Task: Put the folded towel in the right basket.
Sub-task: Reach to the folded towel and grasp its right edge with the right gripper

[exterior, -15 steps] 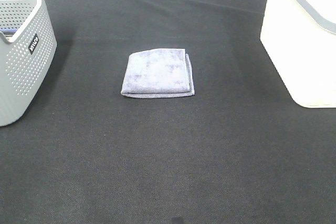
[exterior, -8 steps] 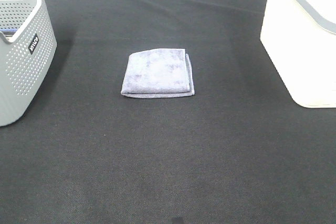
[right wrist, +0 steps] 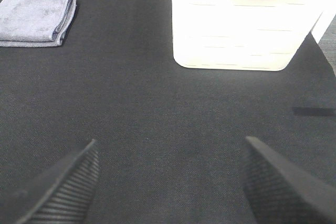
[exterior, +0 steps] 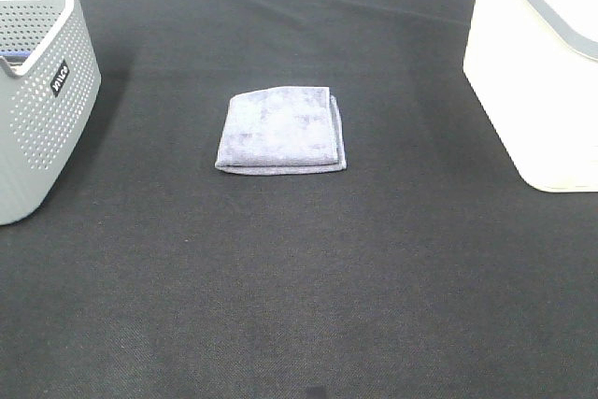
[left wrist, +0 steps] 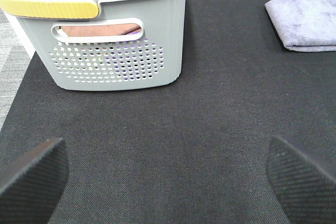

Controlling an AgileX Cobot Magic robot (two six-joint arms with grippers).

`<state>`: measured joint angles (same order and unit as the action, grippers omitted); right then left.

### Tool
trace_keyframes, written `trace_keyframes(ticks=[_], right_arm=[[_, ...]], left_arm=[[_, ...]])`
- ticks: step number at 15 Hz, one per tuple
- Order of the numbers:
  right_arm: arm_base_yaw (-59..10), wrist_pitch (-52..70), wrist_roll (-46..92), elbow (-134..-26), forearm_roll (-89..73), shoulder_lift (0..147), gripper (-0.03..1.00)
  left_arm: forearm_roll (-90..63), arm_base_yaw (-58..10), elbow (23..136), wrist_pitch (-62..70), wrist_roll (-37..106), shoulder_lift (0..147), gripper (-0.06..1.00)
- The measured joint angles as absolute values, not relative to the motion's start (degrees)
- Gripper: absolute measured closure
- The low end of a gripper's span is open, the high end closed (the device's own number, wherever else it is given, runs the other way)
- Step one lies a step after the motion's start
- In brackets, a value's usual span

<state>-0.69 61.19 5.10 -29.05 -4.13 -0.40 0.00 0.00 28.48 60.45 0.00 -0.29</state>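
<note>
Exterior high view: the towel [exterior: 280, 130] lies flat on the mat [exterior: 280, 277], well apart from the right basket [exterior: 537, 100]. Both arms, the left gripper [left wrist: 168, 177] and the right gripper [right wrist: 168, 182], gape empty (reach not begun). Next, I reckon, the right one must straddle the towel's edge.

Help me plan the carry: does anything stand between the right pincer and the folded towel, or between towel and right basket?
Nothing visible does. Only bare black cloth lies between the folded towel and the right basket, and between the open right pincer and the towel.
</note>
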Motion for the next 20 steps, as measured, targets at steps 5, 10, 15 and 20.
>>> trace_keyframes(ticks=[5, 10, 15, 20], right_arm=[[-0.69, 61.19, 5.1, -29.05, -4.13, -0.4, 0.26], [-0.69, 61.19, 5.1, -29.05, -4.13, -0.4, 0.26], [-0.69, 61.19, 5.1, -29.05, -4.13, -0.4, 0.26], [-0.69, 61.19, 5.1, -29.05, -4.13, -0.4, 0.26]], left_arm=[[0.0, 0.0, 28.48, 60.45, 0.0, -0.29, -0.03], [0.0, 0.0, 28.48, 60.45, 0.0, -0.29, -0.03], [0.0, 0.0, 28.48, 60.45, 0.0, -0.29, -0.03], [0.0, 0.0, 28.48, 60.45, 0.0, -0.29, -0.03]])
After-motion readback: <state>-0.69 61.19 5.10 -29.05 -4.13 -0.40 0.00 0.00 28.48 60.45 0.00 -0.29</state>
